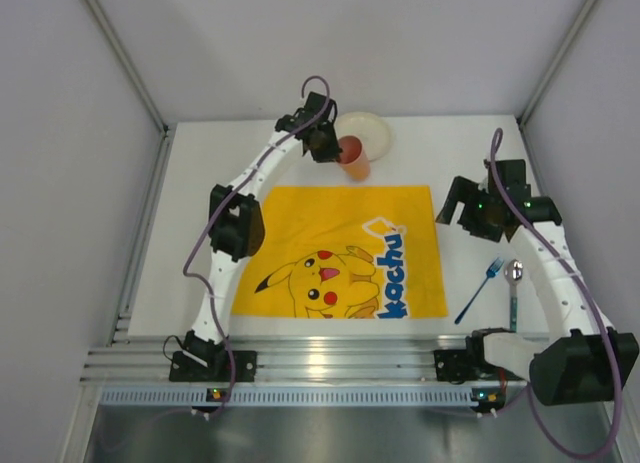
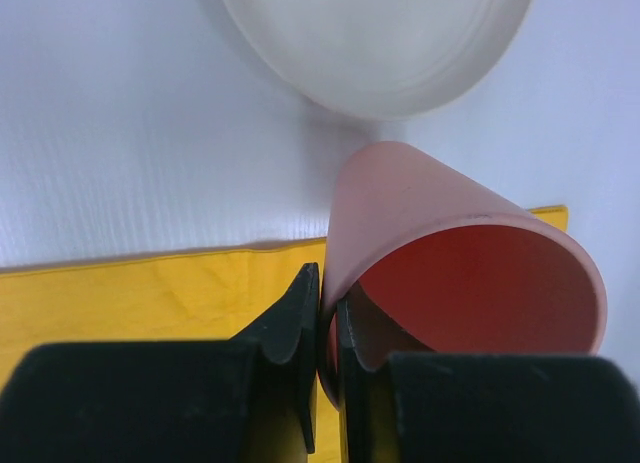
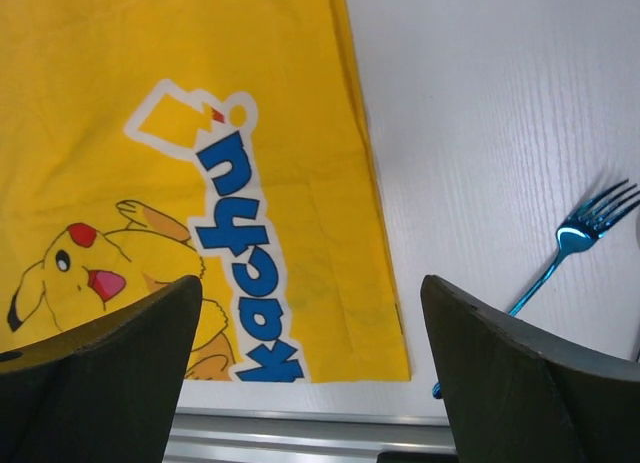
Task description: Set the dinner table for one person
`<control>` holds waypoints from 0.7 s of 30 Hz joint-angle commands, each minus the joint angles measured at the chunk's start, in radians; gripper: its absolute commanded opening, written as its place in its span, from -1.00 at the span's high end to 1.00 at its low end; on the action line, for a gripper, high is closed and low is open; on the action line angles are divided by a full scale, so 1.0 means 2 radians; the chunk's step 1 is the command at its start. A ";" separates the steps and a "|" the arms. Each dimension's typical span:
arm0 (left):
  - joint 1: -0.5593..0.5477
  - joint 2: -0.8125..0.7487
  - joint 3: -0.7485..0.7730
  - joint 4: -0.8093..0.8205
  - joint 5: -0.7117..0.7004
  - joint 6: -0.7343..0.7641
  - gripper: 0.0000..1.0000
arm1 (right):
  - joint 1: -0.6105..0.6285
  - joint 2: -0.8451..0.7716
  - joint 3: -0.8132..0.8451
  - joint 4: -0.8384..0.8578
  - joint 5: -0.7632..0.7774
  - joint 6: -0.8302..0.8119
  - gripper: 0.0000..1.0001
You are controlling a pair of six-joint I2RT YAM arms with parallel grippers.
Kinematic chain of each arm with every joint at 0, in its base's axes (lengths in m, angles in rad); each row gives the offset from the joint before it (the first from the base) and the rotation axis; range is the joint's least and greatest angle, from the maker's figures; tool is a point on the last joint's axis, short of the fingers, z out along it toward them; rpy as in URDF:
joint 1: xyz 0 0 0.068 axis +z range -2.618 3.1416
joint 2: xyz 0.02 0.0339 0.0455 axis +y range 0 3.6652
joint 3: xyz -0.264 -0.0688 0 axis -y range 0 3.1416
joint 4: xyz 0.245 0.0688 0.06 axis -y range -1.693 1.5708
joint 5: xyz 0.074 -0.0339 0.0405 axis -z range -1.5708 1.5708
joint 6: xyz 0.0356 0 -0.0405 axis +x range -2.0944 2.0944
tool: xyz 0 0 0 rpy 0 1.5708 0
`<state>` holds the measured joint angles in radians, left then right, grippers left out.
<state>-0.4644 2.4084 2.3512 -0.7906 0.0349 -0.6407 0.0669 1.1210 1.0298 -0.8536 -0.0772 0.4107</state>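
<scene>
- Orange-pink translucent cup (image 2: 455, 253) was clamped at its rim by the left jaws, 1 finger outside the wall and 1 inside, at the lower middle of the left wrist view.
- From above, that cup (image 1: 354, 159) showed at the upper middle of the frame, at the top edge of the yellow placemat (image 1: 340, 243) and just below a pale round dish (image 1: 368, 133). I could not tell whether it rested on the surface or was lifted.
- White desk (image 1: 190, 168) filled the centre of the top view, carrying the placemat, the dish and the cutlery.
- Right jaws were wide apart with nothing between them, above the placemat's right edge at the right of the frame.
- Blue fork (image 1: 480, 291) and a silver spoon (image 1: 513, 283) lay close together on the desk at the lower right, clear of the placemat.
</scene>
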 commanded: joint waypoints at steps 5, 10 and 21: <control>-0.060 -0.076 0.013 -0.039 0.001 0.086 1.00 | 0.050 0.081 0.164 0.021 -0.062 0.015 -0.82; -0.111 -0.139 -0.073 -0.048 -0.035 0.098 1.00 | 0.114 0.143 0.237 0.021 -0.047 0.026 -0.82; -0.165 -0.248 -0.155 -0.059 -0.056 0.056 1.00 | 0.154 0.195 0.221 0.020 0.022 0.051 -0.38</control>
<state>-0.7849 2.0106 2.0647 -0.8948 -0.0257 -0.4957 0.3668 1.5314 1.4826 -0.8112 -0.0994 0.4847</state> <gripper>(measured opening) 0.109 0.712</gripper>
